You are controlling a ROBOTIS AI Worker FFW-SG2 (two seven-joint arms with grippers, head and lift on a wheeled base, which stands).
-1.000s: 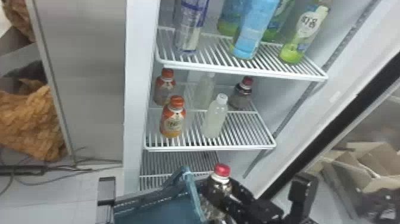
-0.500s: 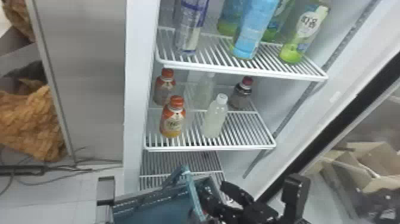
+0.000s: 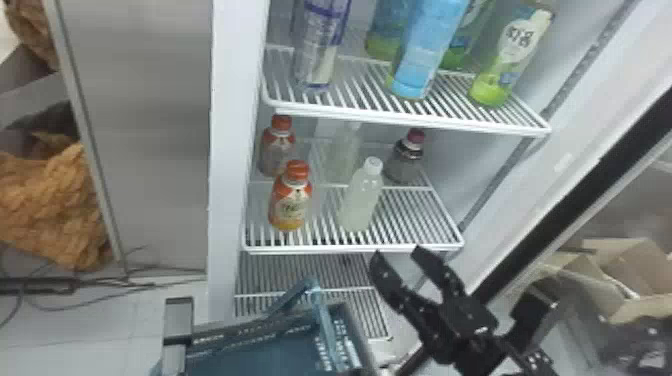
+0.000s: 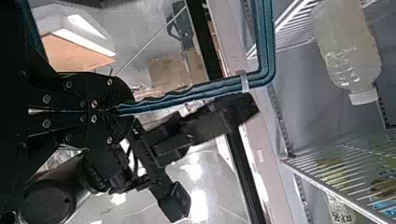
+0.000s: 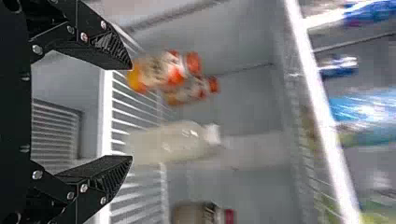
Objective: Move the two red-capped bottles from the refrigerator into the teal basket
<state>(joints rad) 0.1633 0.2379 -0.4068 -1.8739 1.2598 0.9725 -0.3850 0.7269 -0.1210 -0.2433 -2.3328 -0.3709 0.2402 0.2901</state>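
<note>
Right gripper (image 3: 397, 254), we note, has its fingers apart near the middle shelf (image 3: 417, 215). Left gripper (image 4: 123, 111) is clamped on the basket's teal handle (image 4: 201, 91). We find one dark red-capped bottle (image 3: 405, 164) upright on that shelf, behind the white-capped bottle (image 3: 361, 199).

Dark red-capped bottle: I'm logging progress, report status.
Right tool open, empty. Left tool shut on basket handle. Dark bottle upright at shelf's rear. Nearer white-capped bottle, left of it, may obstruct.

White label (image 3: 517, 45) on green bottle (image 3: 492, 92) — dark characters, not legible. Cream label (image 3: 291, 209) on front red-capped bottle (image 3: 298, 172) — print blurred.
</note>
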